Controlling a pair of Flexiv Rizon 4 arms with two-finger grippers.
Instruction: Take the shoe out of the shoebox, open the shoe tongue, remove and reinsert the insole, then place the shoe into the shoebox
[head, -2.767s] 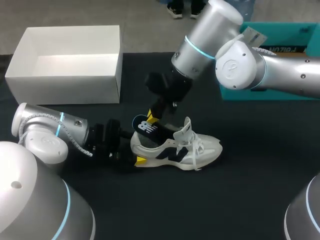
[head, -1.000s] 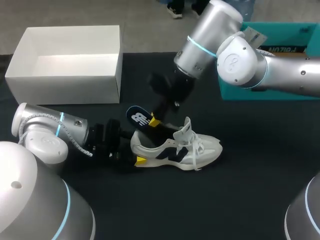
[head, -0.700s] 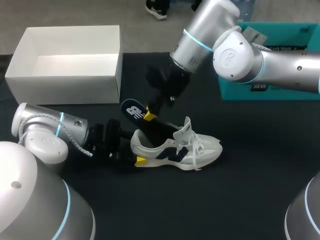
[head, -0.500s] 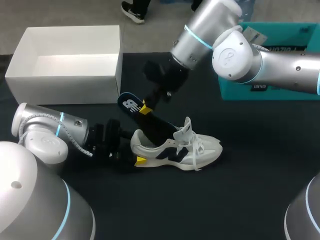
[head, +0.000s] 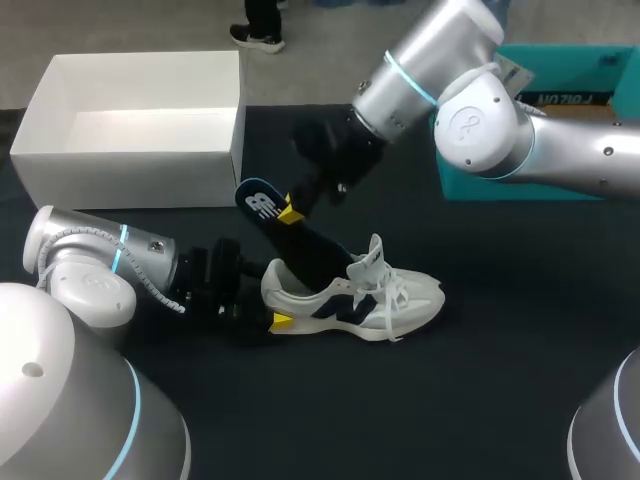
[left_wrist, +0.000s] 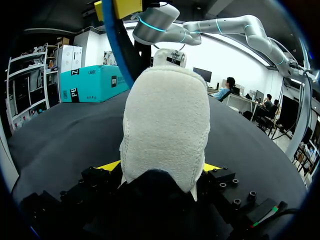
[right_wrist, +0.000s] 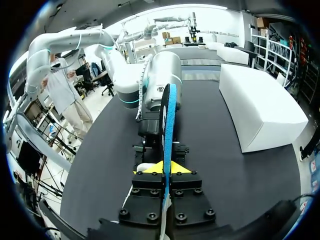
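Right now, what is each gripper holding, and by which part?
The right gripper pinches the insole near its heel end, with the toe end reaching into the shoe. The left gripper clamps the shoe by its heel.

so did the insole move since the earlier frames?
Yes. The insole, held by the right gripper, has pulled further out of the sneaker, toward the white shoebox.

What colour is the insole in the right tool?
Dark navy insole with a white mark; clearest in the head view.
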